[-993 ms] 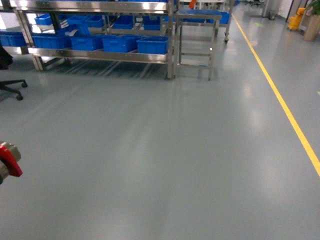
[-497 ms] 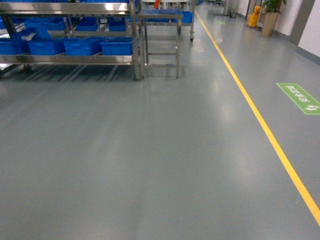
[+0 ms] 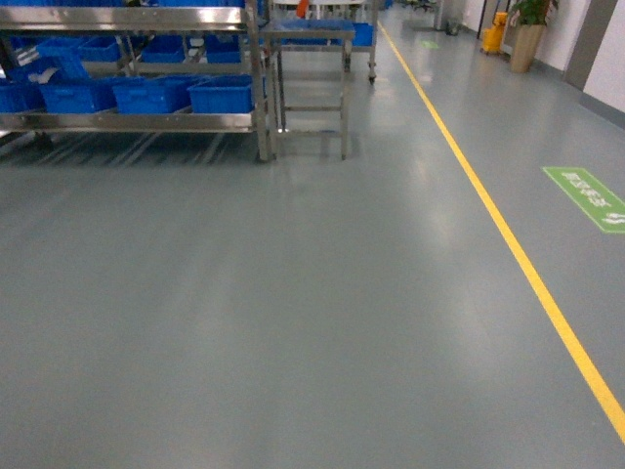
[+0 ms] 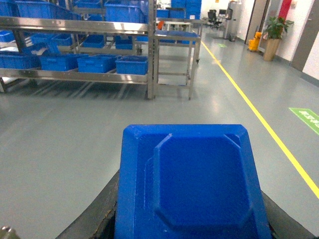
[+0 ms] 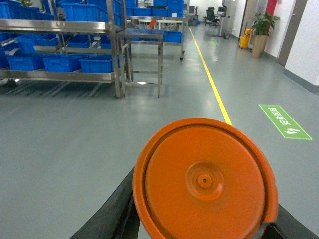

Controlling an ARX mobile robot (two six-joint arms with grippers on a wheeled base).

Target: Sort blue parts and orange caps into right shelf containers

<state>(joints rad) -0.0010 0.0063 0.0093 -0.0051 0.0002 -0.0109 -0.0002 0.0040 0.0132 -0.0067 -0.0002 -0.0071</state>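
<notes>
Left gripper [image 4: 189,234] was clamped on a blue part [image 4: 192,181]: dark fingers [image 4: 94,221] showed at the bottom edge on both sides of the piece, tight against it. The part filled the lower half of the left wrist view, flat face toward the camera with a raised octagon-like panel and chamfered top corners.

Right gripper [image 5: 199,234] was closed the same way on an orange cap [image 5: 203,180]: black fingers [image 5: 112,214] flanked it low in the right wrist view. The cap's round face pointed at the camera, with concentric rings and a small centre dimple.

Neither gripper nor either piece showed in the head view.

Beyond both pieces lay grey floor [image 3: 293,313]. A yellow line [image 3: 508,234] ran down it on the right, with a green floor marking [image 3: 589,195] further right. A steel shelf rack [image 3: 137,121] stood far ahead on the left, well apart from both arms. Blue bins [image 3: 223,95] sat in a row on its lower shelf, more of them higher up in the wrist views. A small steel table [image 3: 311,83] stood just beside the rack's right end. A potted plant [image 5: 260,30] and a yellow object [image 5: 244,37] stood by the far right wall.
</notes>
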